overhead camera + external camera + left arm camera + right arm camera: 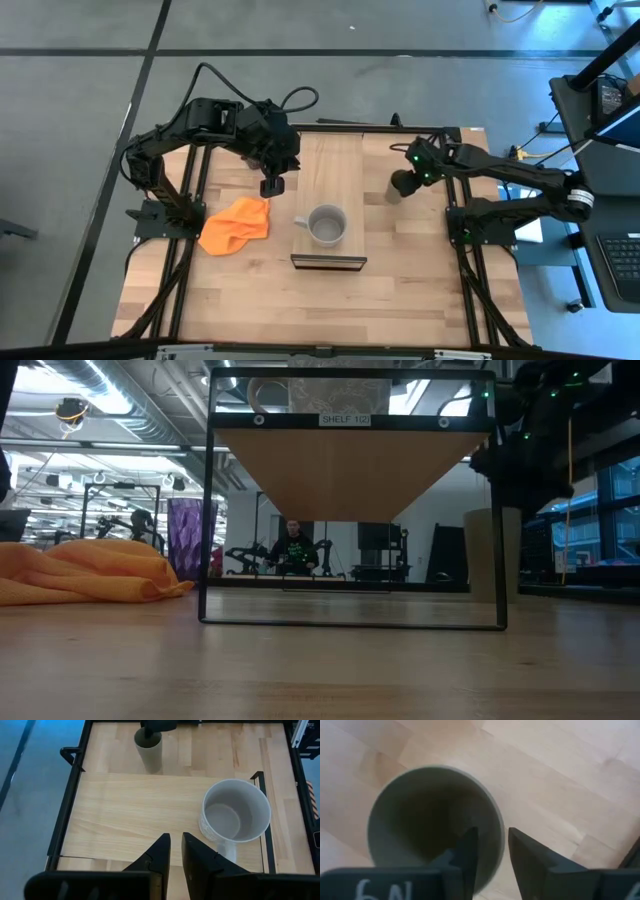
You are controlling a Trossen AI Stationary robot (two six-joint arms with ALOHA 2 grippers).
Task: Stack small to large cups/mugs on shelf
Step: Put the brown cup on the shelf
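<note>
The shelf (330, 165) is a light-wood plank on a black frame (350, 420) at the table's middle. The grey mug (327, 226) stands upright on its near end, also in the left wrist view (235, 815). My right gripper (405, 182) is closing on the olive-green cup (430, 815), just right of the shelf. My left gripper (272, 187) is shut and empty, left of the shelf (174, 842). A purple panel (188, 540) stands far behind the table, past the orange cloth in the low view; I cannot make it out in the high view. My right gripper is astride the olive cup's rim wall (497, 845), one finger (465, 850) inside the cup and one (525, 855) outside. The fingers come from above, pointing down. The cup is upright (149, 752); its base is at about table level (492, 555), and I cannot tell whether it rests there.
An orange cloth (235, 225) lies crumpled on the table left of the shelf's near end. The shelf's black frame posts (205, 510) stand at its corners. Bare plank lies beyond the mug toward the far edge. A person (293, 545) shows far behind the table.
</note>
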